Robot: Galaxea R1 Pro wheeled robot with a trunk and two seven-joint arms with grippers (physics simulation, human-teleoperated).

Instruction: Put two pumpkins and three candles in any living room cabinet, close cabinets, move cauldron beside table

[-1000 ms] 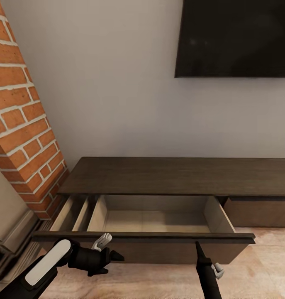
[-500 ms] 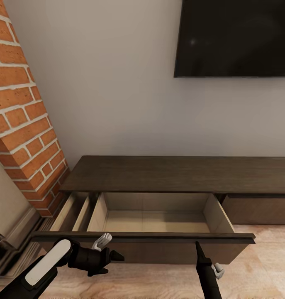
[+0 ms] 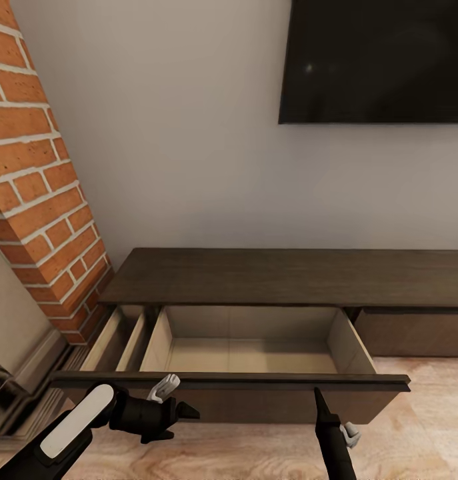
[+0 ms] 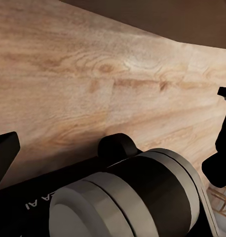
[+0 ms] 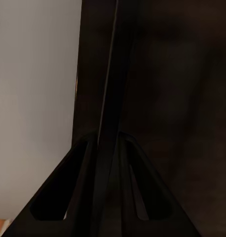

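The cabinet [image 3: 282, 283] was the biggest thing in the head view, a long low dark-brown wood unit running from 8 o'clock across to 3 o'clock against a plain pale wall [image 3: 189, 133]. Matte top with fine grain, square edges. Its wide drawer [image 3: 249, 347] stood pulled out toward 6 o'clock, with smooth light-beige walls and nothing lying inside. A narrower beige compartment [image 3: 115, 340] sat at 8 o'clock of it.

A dark flat screen [image 3: 375, 60] hung at 1 o'clock. A rough red brick column [image 3: 35, 200] with pale mortar stood at 9 o'clock. The floor [image 3: 415, 427] was light wood with strong grain.

The drawer front [image 3: 235, 381] was a long, thin, rigid dark slab. It would likely slide on rails with some weight and wouldn't flex. Best purchase looked like the top lip near mid-span, to avoid racking it.

The left gripper [image 3: 179, 408] hung at 7 o'clock, just below the drawer front and apart from it. Its black fingers stood open with nothing between them. In the left wrist view it was mostly arm housing over floor.

The right gripper [image 3: 317, 395] was at 5 o'clock, its slim black tip up against the drawer front. In the right wrist view its two fingers [image 5: 105, 148] were closed on the thin dark edge of the drawer front.
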